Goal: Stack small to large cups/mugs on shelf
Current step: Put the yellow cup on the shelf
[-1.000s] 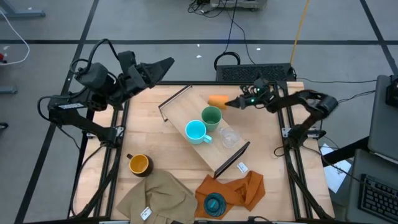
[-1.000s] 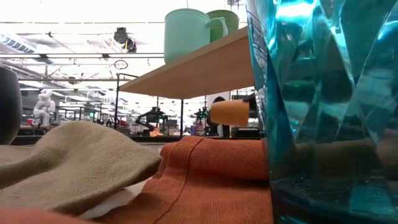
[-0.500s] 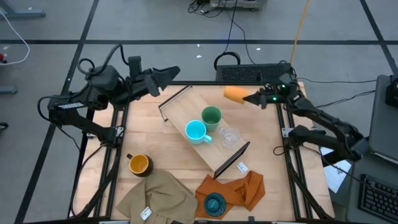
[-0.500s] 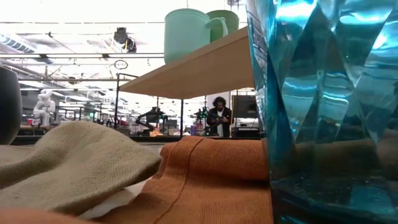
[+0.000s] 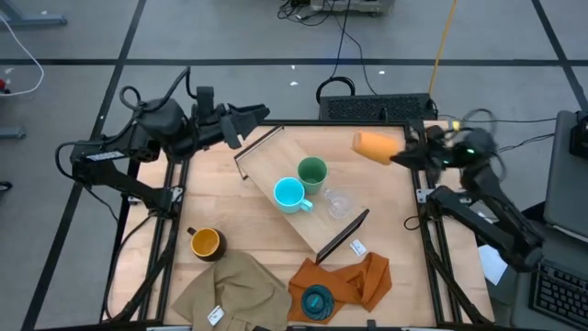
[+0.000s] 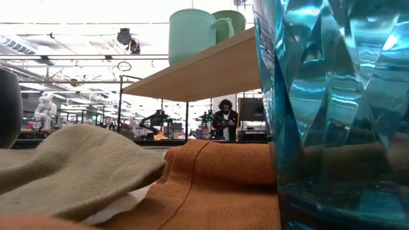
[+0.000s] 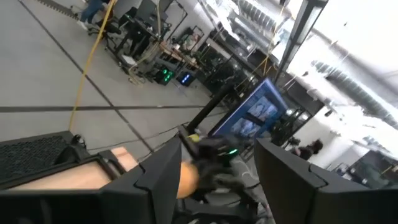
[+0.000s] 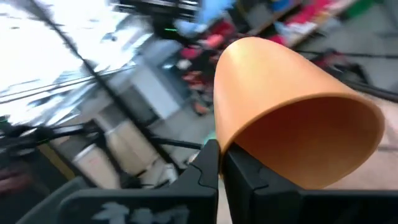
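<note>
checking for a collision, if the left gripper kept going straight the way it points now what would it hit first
Probably nothing on the table. The left gripper points across the far edge, above the shelf corner, toward the right gripper holding the orange cup. That cup looks first in line, though height is unclear.

From table height the ribbed teal cup (image 6: 332,115) runs past the frame's edges and hides the shelf's (image 6: 204,73) near end from us. The right claw (image 5: 401,157) is motion-blurred overhead.
</note>
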`<state>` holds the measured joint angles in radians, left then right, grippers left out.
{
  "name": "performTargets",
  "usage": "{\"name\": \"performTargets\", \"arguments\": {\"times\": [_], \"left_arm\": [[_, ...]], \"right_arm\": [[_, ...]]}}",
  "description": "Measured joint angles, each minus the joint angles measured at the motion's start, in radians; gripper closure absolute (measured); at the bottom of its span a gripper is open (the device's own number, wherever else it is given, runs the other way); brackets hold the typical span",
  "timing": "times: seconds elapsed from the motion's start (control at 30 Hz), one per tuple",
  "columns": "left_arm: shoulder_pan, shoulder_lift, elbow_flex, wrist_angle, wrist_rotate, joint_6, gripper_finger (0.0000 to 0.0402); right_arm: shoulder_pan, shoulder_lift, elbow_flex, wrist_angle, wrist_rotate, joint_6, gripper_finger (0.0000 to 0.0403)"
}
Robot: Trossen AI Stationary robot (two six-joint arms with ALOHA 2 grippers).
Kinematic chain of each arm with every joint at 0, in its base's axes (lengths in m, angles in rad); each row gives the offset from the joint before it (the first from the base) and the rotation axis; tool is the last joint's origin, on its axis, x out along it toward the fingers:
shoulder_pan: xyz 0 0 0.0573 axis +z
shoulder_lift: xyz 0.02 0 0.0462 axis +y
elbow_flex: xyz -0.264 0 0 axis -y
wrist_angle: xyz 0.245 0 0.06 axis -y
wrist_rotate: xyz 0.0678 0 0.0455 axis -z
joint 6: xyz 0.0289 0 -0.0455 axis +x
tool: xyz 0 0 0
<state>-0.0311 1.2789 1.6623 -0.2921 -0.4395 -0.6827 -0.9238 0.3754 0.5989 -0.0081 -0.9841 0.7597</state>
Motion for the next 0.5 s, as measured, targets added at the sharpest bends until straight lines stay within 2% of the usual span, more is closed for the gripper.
{"name": "performTargets", "arguments": {"times": [0.13, 0.4, 0.5], "left_arm": [[-0.003, 0.000, 0.000, -0.066, 0.034, -0.009, 0.0199], [-0.004, 0.008, 0.000, -0.184, 0.272, -0.194, 0.0199], [-0.022, 0.017, 0.000, -0.198, 0.351, -0.261, 0.0199]], "right_arm": [[0.013, -0.043, 0.118, -0.071, -0.079, 0.029, 0.0403], [0.016, -0.017, 0.369, -0.446, -0.278, 0.029, 0.0403], [0.035, -0.006, 0.434, -0.549, -0.278, 0.006, 0.0403]]}}
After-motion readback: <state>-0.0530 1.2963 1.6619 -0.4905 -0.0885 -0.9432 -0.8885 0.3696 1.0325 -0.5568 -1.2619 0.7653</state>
